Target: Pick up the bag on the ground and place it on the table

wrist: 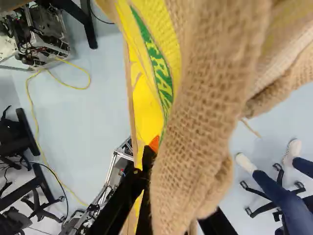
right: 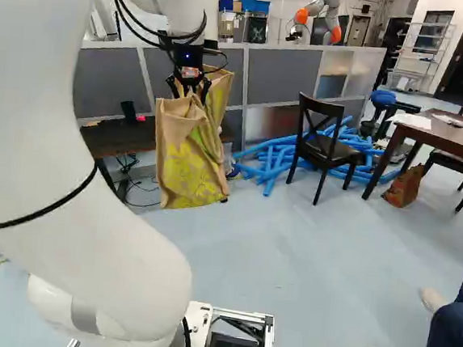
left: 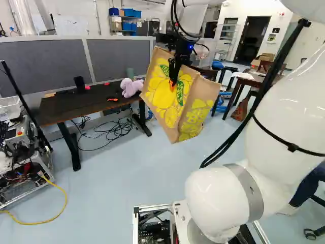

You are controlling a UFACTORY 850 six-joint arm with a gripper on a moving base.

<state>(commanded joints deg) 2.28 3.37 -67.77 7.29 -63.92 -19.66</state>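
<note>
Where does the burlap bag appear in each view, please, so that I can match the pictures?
Left base view: the bag hangs from the claw in the upper middle, right of the purple toy.
Right base view: the bag is left of the middle, left of the black chair.
Wrist view: the bag is between the claw's fingers and spreads ahead of them.
Shared landmark: the yellow cable on the floor.

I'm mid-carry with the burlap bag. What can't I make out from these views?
- Inside the burlap bag: hidden by its own walls, all views.
- One fingertip of the end effector: behind folded burlap, wrist view.
- Dark wooden table's far right: cut off by the right base view's edge.
- Writing on its papers: too small, right base view.
</note>
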